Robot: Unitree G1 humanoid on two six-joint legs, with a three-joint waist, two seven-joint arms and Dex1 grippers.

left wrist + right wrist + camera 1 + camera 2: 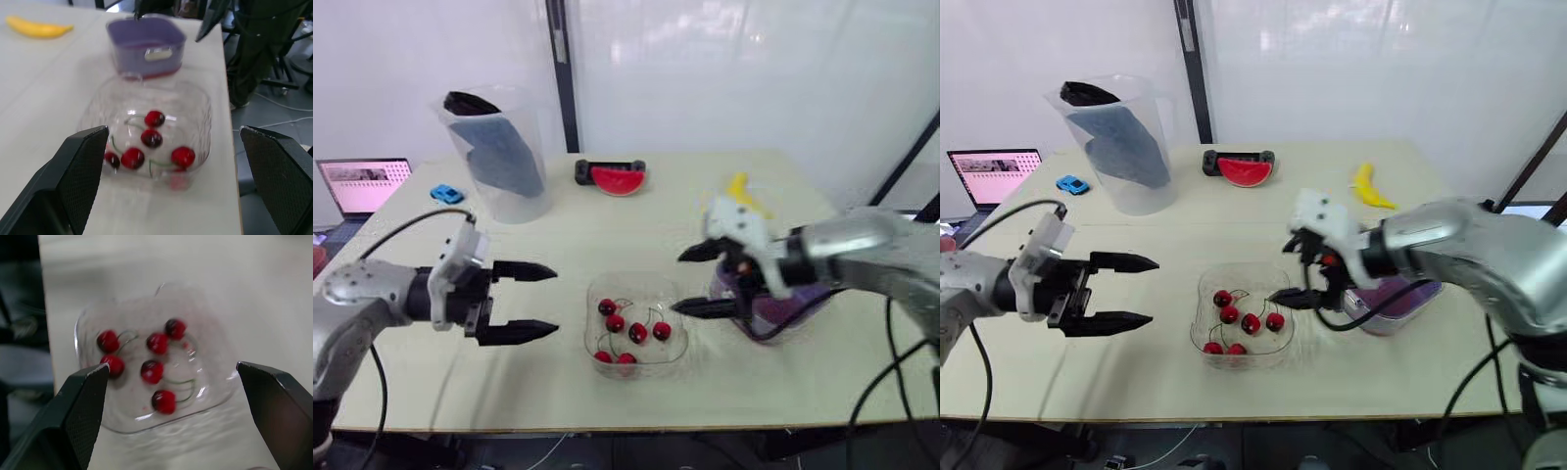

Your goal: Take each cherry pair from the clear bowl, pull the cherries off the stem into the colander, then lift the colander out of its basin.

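A clear bowl (651,285) stands near the table's front middle and holds several red cherries (637,333) joined in pairs by green stems. Just to its right is the purple colander (785,309), which also appears in the left wrist view as the purple colander (146,45) beyond the bowl. My left gripper (556,301) hovers open to the left of the bowl, fingers pointing at it. My right gripper (677,282) is open at the bowl's right rim, in front of the colander. Both wrist views look between empty fingers at the cherries (152,371).
At the back left stands a clear pitcher (499,152) with a dark cloth inside. A watermelon slice (619,180), a banana (744,192) and a small blue toy car (447,193) lie behind the bowl. A laptop (367,183) sits beyond the table's left edge.
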